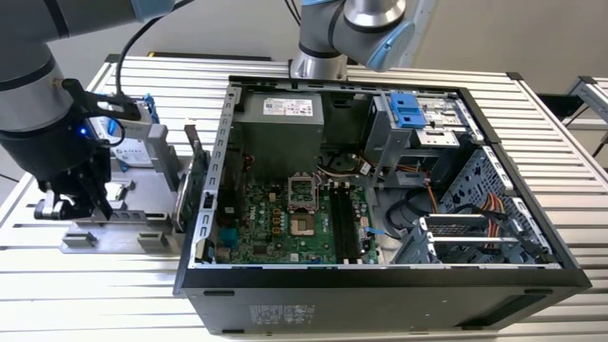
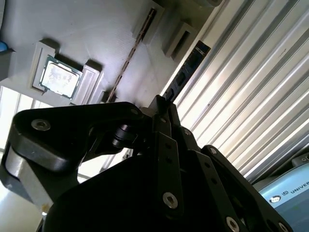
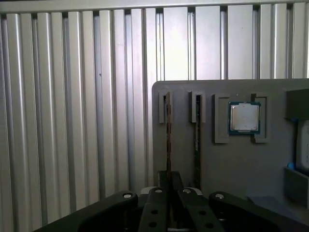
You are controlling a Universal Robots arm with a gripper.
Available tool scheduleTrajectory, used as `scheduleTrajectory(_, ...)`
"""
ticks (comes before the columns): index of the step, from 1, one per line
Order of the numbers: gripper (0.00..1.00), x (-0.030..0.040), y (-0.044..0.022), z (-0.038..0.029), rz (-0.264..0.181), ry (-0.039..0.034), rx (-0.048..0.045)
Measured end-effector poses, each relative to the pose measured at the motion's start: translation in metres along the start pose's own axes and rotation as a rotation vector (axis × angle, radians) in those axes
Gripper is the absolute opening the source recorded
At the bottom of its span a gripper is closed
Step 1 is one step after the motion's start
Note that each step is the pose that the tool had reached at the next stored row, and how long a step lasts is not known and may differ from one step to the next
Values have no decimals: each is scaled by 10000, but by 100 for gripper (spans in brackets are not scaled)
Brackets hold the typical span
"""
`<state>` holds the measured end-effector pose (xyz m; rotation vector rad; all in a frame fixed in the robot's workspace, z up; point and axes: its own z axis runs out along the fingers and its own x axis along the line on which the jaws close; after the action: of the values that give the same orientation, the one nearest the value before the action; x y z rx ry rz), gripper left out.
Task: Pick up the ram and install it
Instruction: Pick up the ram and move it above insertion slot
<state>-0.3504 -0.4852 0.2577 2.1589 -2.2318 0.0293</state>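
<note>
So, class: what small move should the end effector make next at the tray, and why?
Probably a straight lift: the end effector looks closed on the ram, which is held above its gray tray slot, with another stick close beside it.

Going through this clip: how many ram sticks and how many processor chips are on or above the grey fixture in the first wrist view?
Ram sticks: 2, namely the ram clamped by the gripper and a second stick in the next slot.
Processor chip: 1
Total: 3, all on or above the grey fixture.
</note>
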Motion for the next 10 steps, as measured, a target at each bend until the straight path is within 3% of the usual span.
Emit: scheduleTrajectory(10, 0, 1, 0, -37, -1, 1, -1)
